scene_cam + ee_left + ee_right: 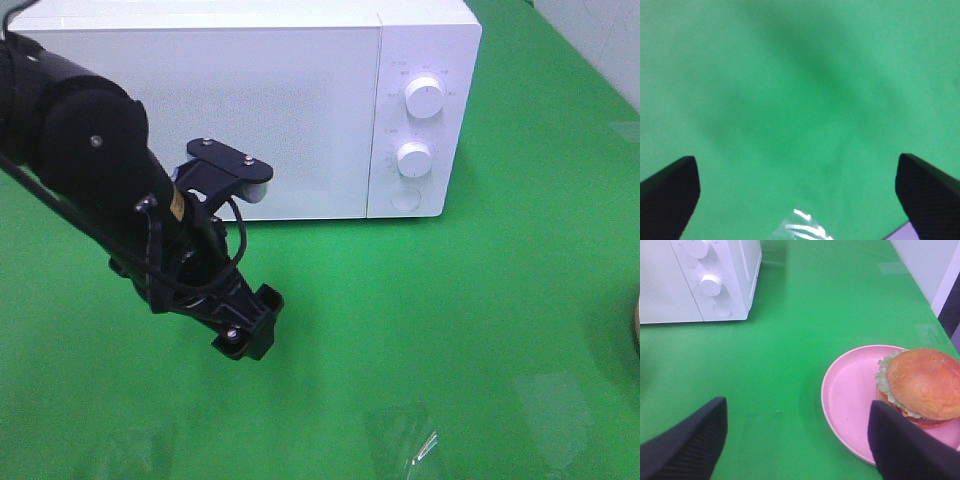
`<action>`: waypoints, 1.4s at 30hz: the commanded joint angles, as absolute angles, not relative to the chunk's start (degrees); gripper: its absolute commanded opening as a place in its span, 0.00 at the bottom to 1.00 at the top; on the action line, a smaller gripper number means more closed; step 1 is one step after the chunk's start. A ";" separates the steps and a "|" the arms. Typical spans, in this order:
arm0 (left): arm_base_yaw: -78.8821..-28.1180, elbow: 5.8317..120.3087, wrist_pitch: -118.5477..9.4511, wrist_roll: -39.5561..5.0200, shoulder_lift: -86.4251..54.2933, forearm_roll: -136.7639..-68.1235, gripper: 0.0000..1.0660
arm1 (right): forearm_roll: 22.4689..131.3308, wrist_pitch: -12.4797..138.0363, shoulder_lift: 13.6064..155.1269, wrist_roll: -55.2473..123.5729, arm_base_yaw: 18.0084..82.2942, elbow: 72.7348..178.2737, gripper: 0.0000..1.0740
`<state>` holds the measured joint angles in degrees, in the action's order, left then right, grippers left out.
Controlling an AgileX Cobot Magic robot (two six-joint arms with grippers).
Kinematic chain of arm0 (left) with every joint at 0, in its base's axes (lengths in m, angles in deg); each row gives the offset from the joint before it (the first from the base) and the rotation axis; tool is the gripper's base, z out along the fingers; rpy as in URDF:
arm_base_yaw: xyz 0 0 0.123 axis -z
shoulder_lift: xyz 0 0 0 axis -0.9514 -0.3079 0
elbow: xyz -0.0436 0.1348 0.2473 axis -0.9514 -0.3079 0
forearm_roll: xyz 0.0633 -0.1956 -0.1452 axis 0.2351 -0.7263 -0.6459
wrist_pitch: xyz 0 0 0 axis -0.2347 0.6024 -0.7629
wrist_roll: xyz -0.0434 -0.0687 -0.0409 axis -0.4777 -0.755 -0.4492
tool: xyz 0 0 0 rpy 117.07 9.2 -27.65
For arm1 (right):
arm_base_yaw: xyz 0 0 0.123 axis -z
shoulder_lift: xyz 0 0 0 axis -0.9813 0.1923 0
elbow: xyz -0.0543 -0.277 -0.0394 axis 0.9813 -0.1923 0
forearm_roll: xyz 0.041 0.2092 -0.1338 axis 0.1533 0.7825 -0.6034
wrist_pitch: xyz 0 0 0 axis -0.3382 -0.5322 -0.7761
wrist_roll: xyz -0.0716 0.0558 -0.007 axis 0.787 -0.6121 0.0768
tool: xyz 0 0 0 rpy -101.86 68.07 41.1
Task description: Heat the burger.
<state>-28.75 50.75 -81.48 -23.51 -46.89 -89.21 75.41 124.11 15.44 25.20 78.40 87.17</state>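
Observation:
The burger (pixel 925 382), with a golden-brown bun and green lettuce, sits on the far side of a pink plate (pixel 850 390) in the right wrist view. My right gripper (pixel 797 450) is open and empty, just short of the plate, with one finger (pixel 910 450) near the plate's rim. It does not show in the exterior view. My left gripper (pixel 255 322) hovers over the green table in front of the microwave's door. It is open and empty, with only green surface between its fingers in the left wrist view (pixel 800 200). The white microwave (pixel 250 100) has its door shut.
The microwave (pixel 690 280) stands at the back of the green table (pixel 450 330), with two knobs (pixel 424 98) on its right panel. A brownish sliver (pixel 636 325) shows at the exterior view's right edge. A glare patch (pixel 405 440) lies near the front.

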 commanded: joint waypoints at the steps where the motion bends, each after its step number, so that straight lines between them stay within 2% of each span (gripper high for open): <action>1: -28.75 50.58 -86.81 -24.03 -44.08 -89.78 0.93 | 75.47 123.54 14.12 25.37 78.86 87.00 0.71; 4: -28.75 50.58 -89.33 -24.32 -41.79 -89.32 0.93 | 75.47 123.54 14.12 25.37 78.86 87.00 0.71; 6: -32.64 50.58 -93.74 -27.12 -36.64 -89.49 0.93 | 75.47 123.54 14.12 25.37 78.86 87.00 0.71; 7: -32.64 50.58 -93.74 -27.12 -36.64 -89.49 0.93 | 75.47 123.54 14.12 25.37 78.86 87.00 0.71; 8: -35.80 50.58 -95.92 -26.95 -34.29 -89.38 0.93 | 75.47 123.54 14.12 25.37 78.86 87.00 0.71; 9: -35.80 50.58 -95.92 -26.95 -34.29 -89.38 0.93 | 75.47 123.54 14.12 25.37 78.86 87.00 0.71; 10: -39.58 50.58 -97.98 -26.26 -31.94 -89.32 0.93 | 75.47 123.54 14.12 25.37 78.86 87.00 0.71; 11: -39.58 50.58 -97.98 -26.26 -31.94 -89.32 0.93 | 75.47 123.54 14.12 25.37 78.86 87.00 0.71; 12: -41.75 50.58 -99.24 -25.81 -30.62 -89.32 0.93 | 75.47 123.54 14.12 25.37 78.86 87.00 0.71; 13: -46.62 50.58 -101.42 -24.49 -27.93 -89.32 0.93 | 75.47 123.54 14.12 25.37 78.86 87.00 0.71; 14: -46.62 50.58 -101.42 -24.49 -27.93 -89.32 0.93 | 75.47 123.54 14.12 25.37 78.86 87.00 0.71; 15: -51.32 50.58 -103.42 -23.05 -25.69 -89.32 0.93 | 75.47 123.54 14.12 25.37 78.86 87.00 0.71; 18: -53.96 50.58 -104.57 -22.20 -24.43 -89.32 0.93 | 75.47 123.54 14.12 25.37 78.86 87.00 0.71; 19: -58.54 50.58 -106.23 -21.05 -22.43 -89.32 0.93 | 75.47 123.54 14.12 25.37 78.86 87.00 0.71; 20: -58.54 50.58 -106.23 -21.05 -22.43 -89.32 0.93 | 75.47 123.54 14.12 25.37 78.86 87.00 0.71; 22: -65.30 50.58 -109.55 -20.13 -18.13 -89.44 0.93 | 75.47 123.54 14.12 25.37 78.86 87.00 0.71; 26: -67.31 48.35 -110.70 -18.99 -13.20 -89.38 0.93 | 75.47 123.54 14.12 25.37 78.86 87.00 0.71; 35: -67.31 37.34 -109.49 -18.64 -2.43 -89.32 0.93 | 75.47 123.54 14.12 25.37 78.86 87.00 0.71; 42: -67.31 24.11 -101.19 -18.59 12.18 -87.37 0.93 | 75.47 123.54 14.12 25.37 78.86 87.00 0.71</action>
